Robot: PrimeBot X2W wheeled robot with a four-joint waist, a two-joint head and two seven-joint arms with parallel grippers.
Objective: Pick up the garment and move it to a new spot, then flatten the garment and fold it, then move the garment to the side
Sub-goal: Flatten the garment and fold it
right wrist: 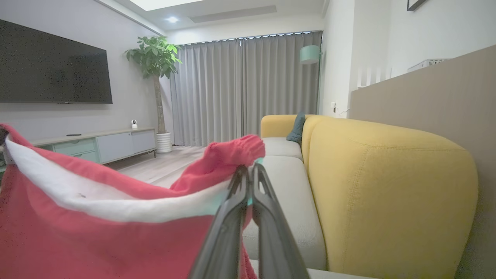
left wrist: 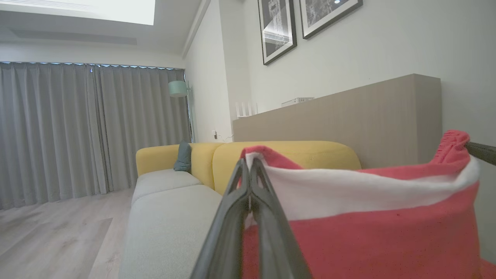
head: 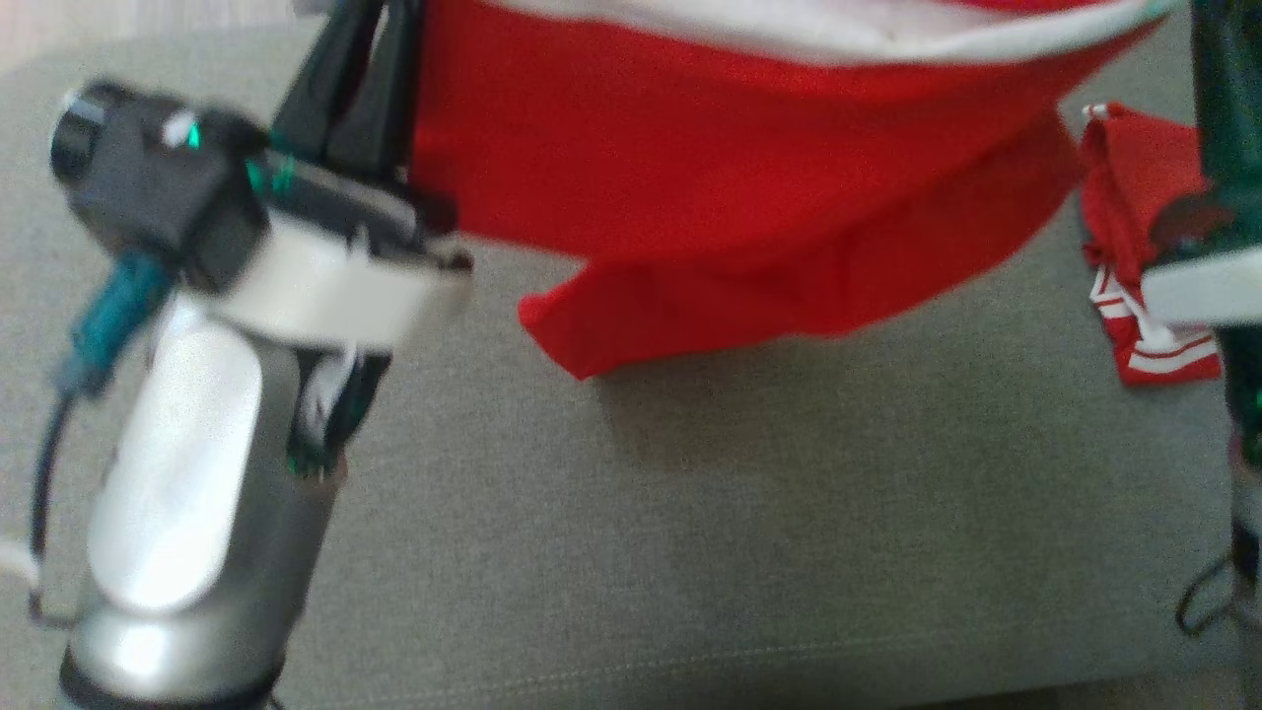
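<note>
A red garment (head: 739, 168) with a white band along its top edge hangs stretched between my two grippers above the grey sofa seat (head: 789, 513). Its lower edge droops above the seat, and a striped part (head: 1144, 247) dangles at the right. My left gripper (head: 380, 25) holds the upper left corner; in the left wrist view its fingers (left wrist: 250, 170) are shut on the garment (left wrist: 368, 232). My right gripper (head: 1223, 59) stands at the right edge; in the right wrist view it (right wrist: 248, 174) is pinched shut on the garment's (right wrist: 97, 232) other corner.
The yellow sofa backrest (right wrist: 387, 193) runs behind the seat, with a teal cushion (left wrist: 183, 157) farther along. A wooden ledge (left wrist: 348, 112) backs the sofa. Across the wood floor (left wrist: 50, 232) stand a low cabinet (right wrist: 97, 145), a television (right wrist: 50, 69) and a potted plant (right wrist: 155, 58).
</note>
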